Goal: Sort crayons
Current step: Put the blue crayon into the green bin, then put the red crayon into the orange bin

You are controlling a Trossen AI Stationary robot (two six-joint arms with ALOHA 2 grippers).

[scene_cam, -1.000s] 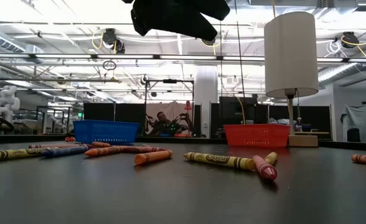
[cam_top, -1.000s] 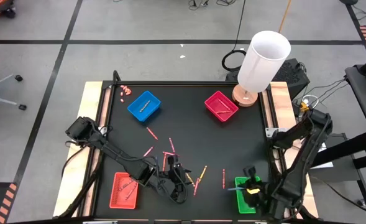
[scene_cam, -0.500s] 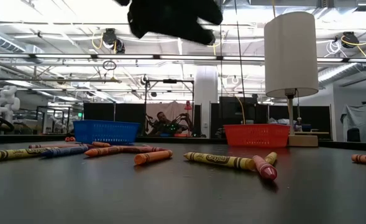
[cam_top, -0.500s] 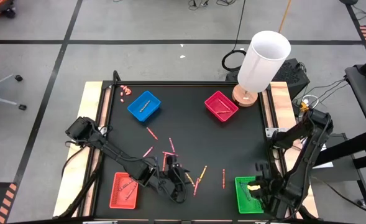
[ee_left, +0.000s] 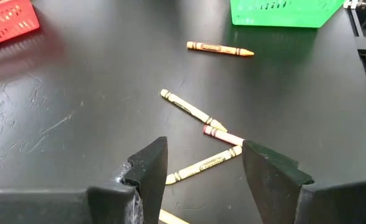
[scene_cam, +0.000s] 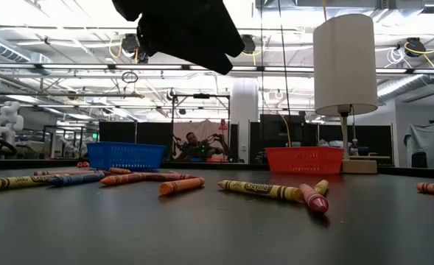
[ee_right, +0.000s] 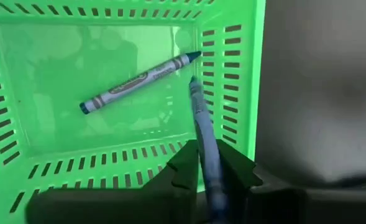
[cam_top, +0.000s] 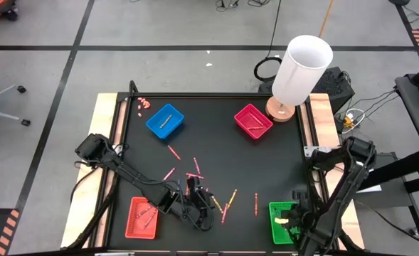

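Several crayons lie on the black table's near middle: yellow [ee_left: 192, 109], pink [ee_left: 223, 135], yellow [ee_left: 201, 167], orange [ee_left: 220, 49], with more farther back [cam_top: 172, 151]. My left gripper [ee_left: 204, 155] hangs open just above them [cam_top: 198, 199], touching none. At the near right, my right gripper [ee_right: 207, 155] stands over the green tray [cam_top: 272, 227], shut on a blue crayon [ee_right: 201, 118]. A second blue crayon [ee_right: 139, 81] lies flat on that tray's floor. My right gripper pinches the blue crayon between its two fingers partway along; its rear end sticks back past the fingers. They come from above, pointing steeply down, and the crayon runs on along them. Its free tip [ee_right: 192, 81] points into the green tray beside a wall [ee_right: 229, 93].
A blue tray [cam_top: 165, 119] and a magenta tray [cam_top: 253, 121] stand at the back, a red tray [cam_top: 141, 217] at the near left. A white lamp [cam_top: 301, 71] stands at the far right corner. Tiny pink bits [cam_top: 144, 103] lie at the far left.
My right gripper has sunk toward the green tray and tipped to point more steeply down, rolling as it went, with the blue crayon still between its fingers. My left gripper has turned a little where it stands.
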